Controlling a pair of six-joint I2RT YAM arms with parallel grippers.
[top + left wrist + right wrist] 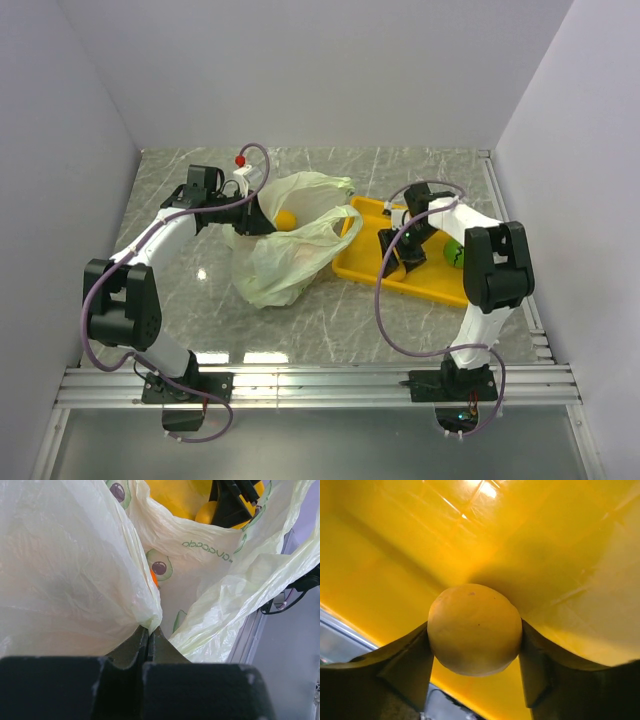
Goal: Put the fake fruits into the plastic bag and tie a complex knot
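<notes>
The pale-green plastic bag (285, 250) lies open on the table left of the yellow tray (360, 262). My left gripper (262, 215) is shut on the bag's rim (145, 612) and holds the mouth up. An orange ball (286, 219) sits inside the bag and shows through a fold (154, 578). My right gripper (400, 258) is down in the tray, and both its fingers (410, 665) press against the sides of a yellow lemon (474, 629). A green watermelon (455, 253) lies in the tray beside the right arm. No knot shows.
White walls enclose the marble table on three sides. The tray floor (560, 555) fills the right wrist view, with its near rim just below the lemon. A metal rail (320, 380) runs along the near edge by the arm bases.
</notes>
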